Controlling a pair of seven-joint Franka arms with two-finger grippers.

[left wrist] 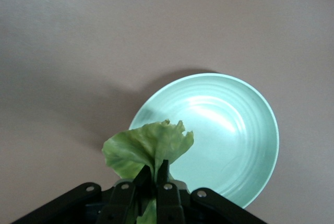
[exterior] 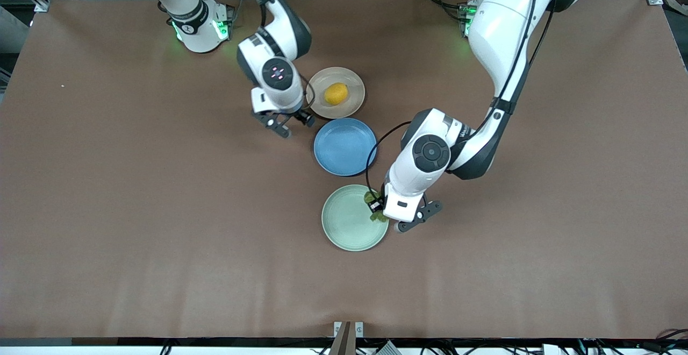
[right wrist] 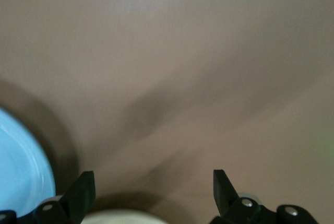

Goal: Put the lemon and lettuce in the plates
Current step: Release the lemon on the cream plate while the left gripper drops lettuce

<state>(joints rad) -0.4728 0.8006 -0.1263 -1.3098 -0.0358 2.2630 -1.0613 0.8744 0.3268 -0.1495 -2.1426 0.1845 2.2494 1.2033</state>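
Brown worktop (exterior: 134,210); we see lemon (exterior: 336,93) settled in beige plate (exterior: 355,105), right gripper (exterior: 284,123) nearby over bare worktop, jaws wide, empty; left gripper (left wrist: 155,174) jaws pinch lettuce (left wrist: 148,148) over mint plate (left wrist: 229,130) rim, 3 o'clock edge, ready to drop

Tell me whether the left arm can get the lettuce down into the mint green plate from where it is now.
Probably yes. The left gripper is shut on the lettuce over the rim of the mint green plate, which holds nothing. The right gripper is open, off beside the blue plate.
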